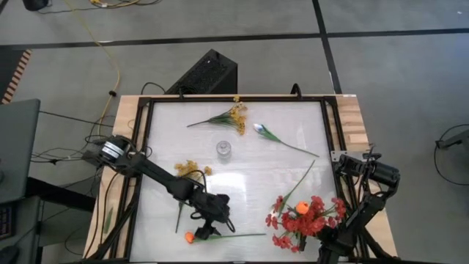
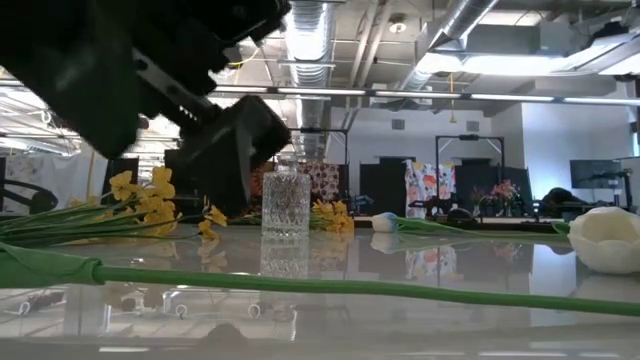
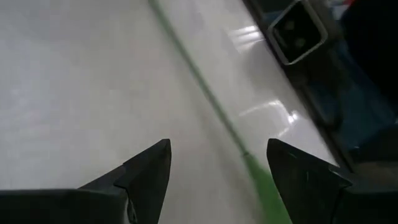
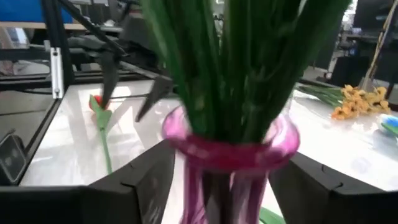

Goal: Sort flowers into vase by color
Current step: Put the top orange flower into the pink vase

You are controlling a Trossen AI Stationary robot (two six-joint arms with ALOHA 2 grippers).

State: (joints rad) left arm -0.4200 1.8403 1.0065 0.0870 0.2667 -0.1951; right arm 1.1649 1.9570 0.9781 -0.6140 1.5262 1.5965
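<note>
An orange tulip (image 1: 189,237) lies near the table's front edge, its green stem (image 1: 238,235) running toward the right. My left gripper (image 1: 207,229) hangs open just above that stem. In the left wrist view the stem (image 3: 214,106) passes between the fingers, nearer one of them, untouched. My right gripper (image 4: 230,162) is at the front right, opening around a pink vase (image 4: 230,146) that holds red sprays (image 1: 308,220) and an orange bud (image 1: 300,208). Yellow sprays lie at the left (image 1: 192,170) and at the far side (image 1: 234,114). A white tulip (image 1: 259,129) lies at the far side. My right gripper has the pink vase at its neck (image 4: 186,163), just under the flared rim, between its two fingers. The fingers come level, one on each side. The vase stands upright with green stems rising from it. Its base is out of view.
A clear cut-glass vase (image 1: 223,149) stands at the table's middle and also shows in the low view (image 2: 286,203). A loose green stem (image 1: 302,180) lies beside the red bunch. A white bud (image 2: 608,238) shows at the low view's right. A dark frame (image 1: 326,125) rims the table.
</note>
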